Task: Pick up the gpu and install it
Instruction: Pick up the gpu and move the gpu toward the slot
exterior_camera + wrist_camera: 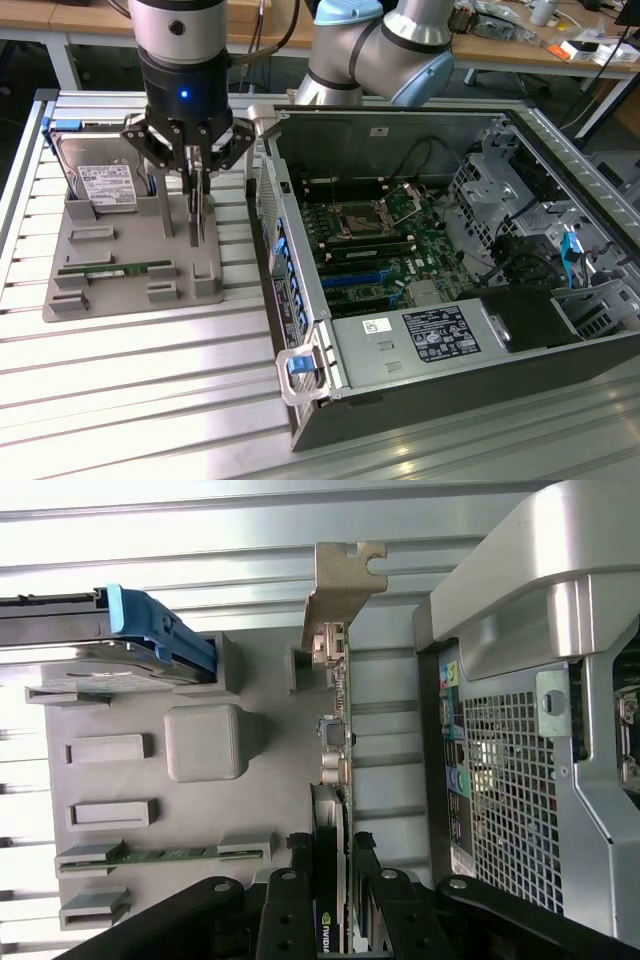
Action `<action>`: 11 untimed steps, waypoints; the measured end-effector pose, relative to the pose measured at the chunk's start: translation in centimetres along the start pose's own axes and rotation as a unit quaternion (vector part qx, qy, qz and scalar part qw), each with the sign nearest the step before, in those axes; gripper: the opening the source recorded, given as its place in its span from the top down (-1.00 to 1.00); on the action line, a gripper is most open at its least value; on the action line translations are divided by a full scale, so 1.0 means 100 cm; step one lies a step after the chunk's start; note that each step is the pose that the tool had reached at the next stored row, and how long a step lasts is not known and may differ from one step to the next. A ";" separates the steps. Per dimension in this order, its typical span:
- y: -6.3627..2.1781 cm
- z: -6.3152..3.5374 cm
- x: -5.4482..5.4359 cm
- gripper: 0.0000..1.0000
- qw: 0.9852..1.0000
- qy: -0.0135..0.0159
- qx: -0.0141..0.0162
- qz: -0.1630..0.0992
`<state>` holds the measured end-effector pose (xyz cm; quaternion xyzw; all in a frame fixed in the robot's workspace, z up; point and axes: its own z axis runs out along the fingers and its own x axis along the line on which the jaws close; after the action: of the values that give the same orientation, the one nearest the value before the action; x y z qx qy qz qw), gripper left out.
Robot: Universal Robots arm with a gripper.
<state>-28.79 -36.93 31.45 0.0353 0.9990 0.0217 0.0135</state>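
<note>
1. The gripper (197, 215) stands over the gray tray (100, 300) in the left half of the exterior view. Its 2 fingers (300, 890) are mostly closed, pressed against both faces of the graphics card (338, 730).
2. The card stands on edge in the tray, its metal bracket (335, 590) at the end away from the fingers.
3. The tray also holds a hard drive (100, 180) and a memory stick (115, 268).
4. On the exterior view's right, the computer case (450, 410) lies open, showing the motherboard (370, 240).
</note>
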 end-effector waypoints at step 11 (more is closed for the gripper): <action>0.0007 -0.0146 0.000 0.47 1.000 0.000 0.000 0.000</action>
<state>-28.79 -36.93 32.91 0.0354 0.9990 0.0217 0.0135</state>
